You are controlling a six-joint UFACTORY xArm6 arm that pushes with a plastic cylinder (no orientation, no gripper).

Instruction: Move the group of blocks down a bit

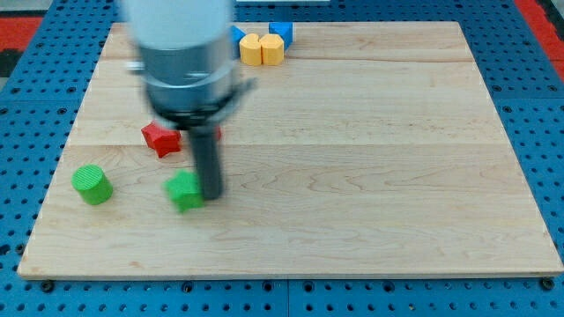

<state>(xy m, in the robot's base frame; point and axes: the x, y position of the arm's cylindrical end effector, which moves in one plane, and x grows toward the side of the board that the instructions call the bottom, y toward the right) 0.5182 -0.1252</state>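
My tip [211, 195] rests on the board at the view's lower left, touching the right side of a green star-like block [185, 190]. A green cylinder [92, 185] stands further left. A red star-shaped block [160, 138] lies above them, just left of the rod. Another red block [218, 134] peeks out behind the rod, mostly hidden. At the view's top, a yellow heart-like block [262, 49] sits against a blue block [281, 33], with a second blue block [237, 35] partly hidden by the arm.
The wooden board [370, 176] lies on a blue pegboard table. The blurred arm body [181, 53] covers the board's upper left.
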